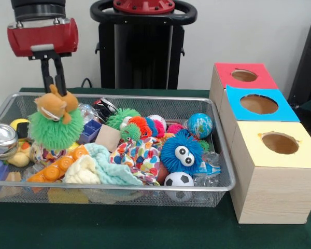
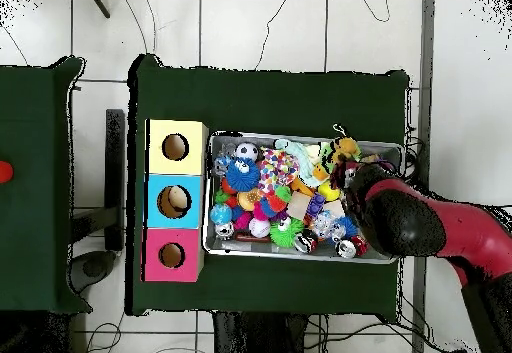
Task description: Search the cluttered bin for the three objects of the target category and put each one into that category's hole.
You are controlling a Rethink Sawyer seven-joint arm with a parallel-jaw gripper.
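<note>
Soccer ball (image 1: pixel 178 180) lies in toy-filled mesh bin (image 1: pixel 217 179).

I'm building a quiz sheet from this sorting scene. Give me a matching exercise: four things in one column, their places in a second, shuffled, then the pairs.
Things:
1. green fuzzy toy
2. soccer ball
3. yellow-topped box
4. red-topped box

Places, front view:
A. nearest the camera in the row of boxes
B. directly under the gripper, at the bin's left end
C. farthest from the camera in the row of boxes
D. against the bin's near wall, below the blue googly-eyed toy

Pairs: 1-B, 2-D, 3-A, 4-C
</note>
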